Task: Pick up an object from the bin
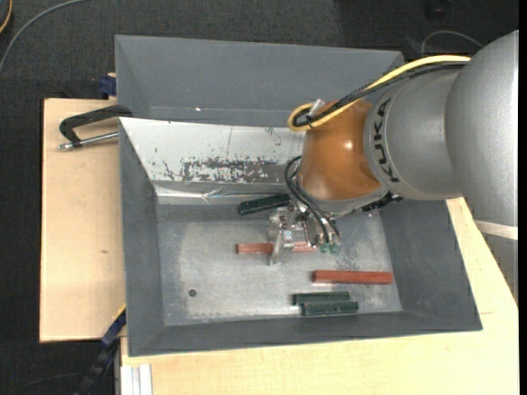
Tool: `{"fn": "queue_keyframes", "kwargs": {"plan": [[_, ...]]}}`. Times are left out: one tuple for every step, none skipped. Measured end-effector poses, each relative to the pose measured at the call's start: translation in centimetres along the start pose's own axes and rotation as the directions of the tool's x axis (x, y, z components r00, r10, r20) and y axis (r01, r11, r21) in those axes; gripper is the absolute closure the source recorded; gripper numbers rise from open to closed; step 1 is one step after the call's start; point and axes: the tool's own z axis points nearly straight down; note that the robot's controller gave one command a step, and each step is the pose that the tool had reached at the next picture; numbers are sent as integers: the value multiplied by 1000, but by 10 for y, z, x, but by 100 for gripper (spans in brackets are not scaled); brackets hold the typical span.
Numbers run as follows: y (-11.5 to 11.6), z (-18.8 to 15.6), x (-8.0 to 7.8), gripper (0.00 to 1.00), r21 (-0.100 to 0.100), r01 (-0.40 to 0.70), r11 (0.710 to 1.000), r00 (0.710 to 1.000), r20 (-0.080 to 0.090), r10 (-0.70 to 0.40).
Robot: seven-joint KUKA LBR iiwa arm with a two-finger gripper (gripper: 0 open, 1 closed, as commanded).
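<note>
Closest to the camera, a thick grey arm (461, 113) is jutting in from the right, bearing the lettering "KUKA" beside its orange wrist cover (338, 155). Below the cover, the tool (284, 241) is hanging low over the middle of the grey metal bin (247, 76). A short, flat reddish-brown stick (251, 248) is lying there on the bin floor, running left to right, its middle under the tool's tip. Whether the tool is open, closed or gripping the stick cannot be told, since metal parts and cables are crowding that spot. A dark green stick (263, 205) is lying just behind the tool, its right end hiding under the cover. Nearer the front wall, a red bar (352, 277) and two dark green bars (328, 306) are lying side by side.
</note>
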Motion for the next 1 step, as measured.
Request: {"fn": "queue_keyframes", "kwargs": {"plan": [[1,-117,-3,100,-1,0,1000,1000,14,0]]}}
